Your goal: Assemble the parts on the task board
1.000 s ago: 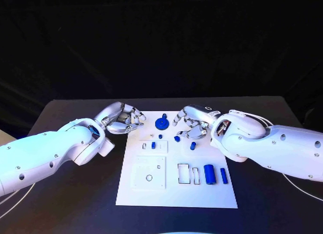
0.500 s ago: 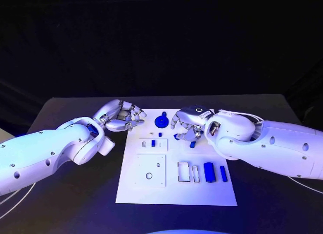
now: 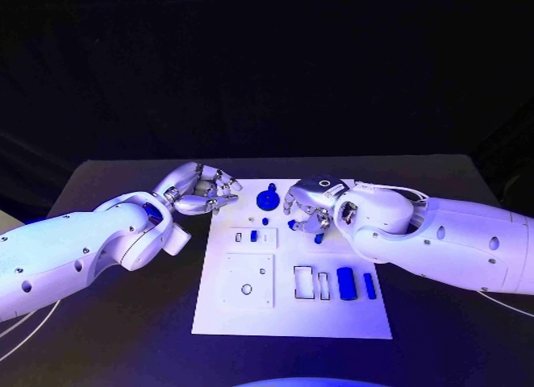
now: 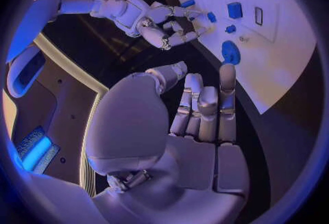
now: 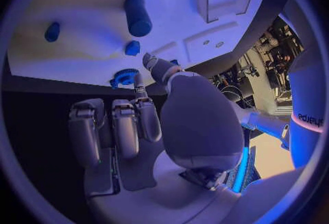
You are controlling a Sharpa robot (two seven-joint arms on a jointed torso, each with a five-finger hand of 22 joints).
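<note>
Right hand (image 3: 311,208) over board (image 3: 293,322), grip unclear; left hand (image 3: 201,193) curled empty beside it — pegs (image 3: 346,285) likely light, stiff, slick; pinch by sides.

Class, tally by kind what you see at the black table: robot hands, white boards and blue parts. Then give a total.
Silver many-fingered hands: 2, the left hand and the right hand
White flat task board: 1
Small blue parts: 7
Total: 10

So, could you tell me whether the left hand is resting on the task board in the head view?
No, the left hand sits over the black table just beside the task board's far left corner, holding nothing.
</note>
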